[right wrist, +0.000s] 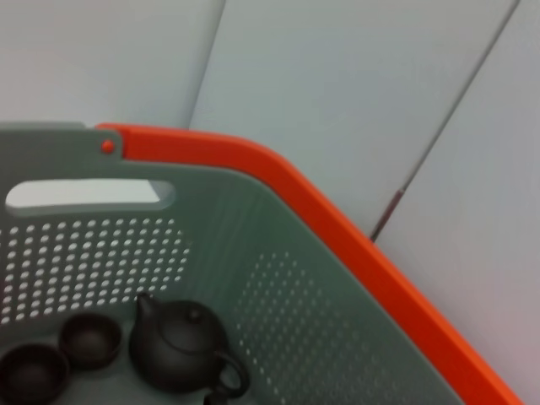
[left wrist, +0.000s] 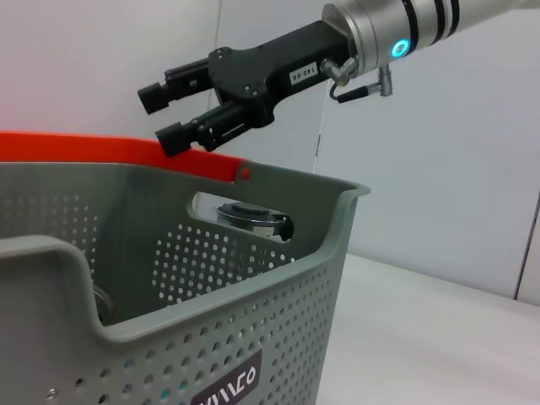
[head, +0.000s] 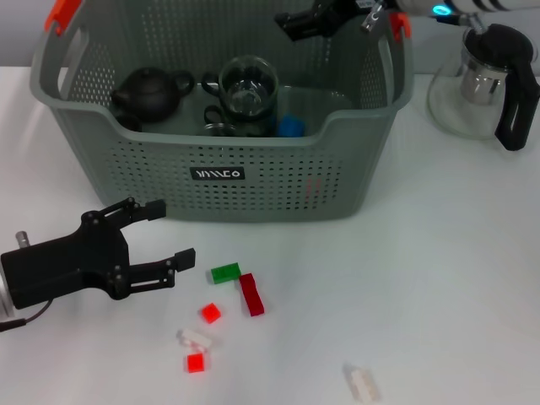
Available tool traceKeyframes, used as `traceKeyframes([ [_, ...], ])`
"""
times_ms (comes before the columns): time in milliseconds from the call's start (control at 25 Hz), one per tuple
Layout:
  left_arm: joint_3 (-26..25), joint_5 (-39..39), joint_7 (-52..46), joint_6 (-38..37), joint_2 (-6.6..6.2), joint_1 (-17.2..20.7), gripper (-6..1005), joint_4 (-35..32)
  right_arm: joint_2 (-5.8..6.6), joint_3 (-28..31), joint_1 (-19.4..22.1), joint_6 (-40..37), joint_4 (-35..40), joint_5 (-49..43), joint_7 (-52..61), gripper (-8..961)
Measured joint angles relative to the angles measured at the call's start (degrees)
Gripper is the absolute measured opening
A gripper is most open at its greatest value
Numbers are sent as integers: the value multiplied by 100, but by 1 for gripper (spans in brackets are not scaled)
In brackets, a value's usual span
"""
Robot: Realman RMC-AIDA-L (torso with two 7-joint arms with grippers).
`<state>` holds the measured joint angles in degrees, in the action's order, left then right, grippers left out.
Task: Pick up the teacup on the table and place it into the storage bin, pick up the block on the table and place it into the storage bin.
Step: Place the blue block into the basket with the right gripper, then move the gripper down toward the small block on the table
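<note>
The grey-green storage bin (head: 337, 160) stands at the back of the table, and its wall fills the lower left part of the left wrist view (left wrist: 253, 304). Inside it the right wrist view shows two small dark teacups (right wrist: 89, 337) beside a dark teapot (right wrist: 181, 346). The bin also holds a glass cup (head: 249, 84) and a blue block (head: 291, 126). Several blocks lie on the table in front, among them a green block (head: 225, 272) and a dark red block (head: 251, 294). My left gripper (head: 171, 230) hovers open, left of these blocks. My right gripper (head: 285, 25) hangs open and empty over the bin's far rim.
A glass teapot with a black handle (head: 489, 80) stands right of the bin. Small red blocks (head: 211, 313) and white blocks (head: 361, 382) are scattered near the table's front edge. The bin's handle pieces are orange (right wrist: 337, 228).
</note>
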<state>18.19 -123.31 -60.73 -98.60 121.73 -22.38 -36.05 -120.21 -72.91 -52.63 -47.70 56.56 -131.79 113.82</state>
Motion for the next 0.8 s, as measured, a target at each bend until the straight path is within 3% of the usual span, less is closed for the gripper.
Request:
traceKeyframes([
  [320, 1, 0, -4, -2, 0, -11, 904, -7, 35, 483, 479, -1247, 1106, 718, -14, 898],
  [600, 0, 0, -6, -9, 0, -12, 904, -7, 190, 1374, 727, -3860, 2032, 1331, -163, 944],
  [800, 0, -6, -5, -9, 0, -11, 904, -7, 286, 1547, 824, -5741, 2507, 1242, -287, 943],
])
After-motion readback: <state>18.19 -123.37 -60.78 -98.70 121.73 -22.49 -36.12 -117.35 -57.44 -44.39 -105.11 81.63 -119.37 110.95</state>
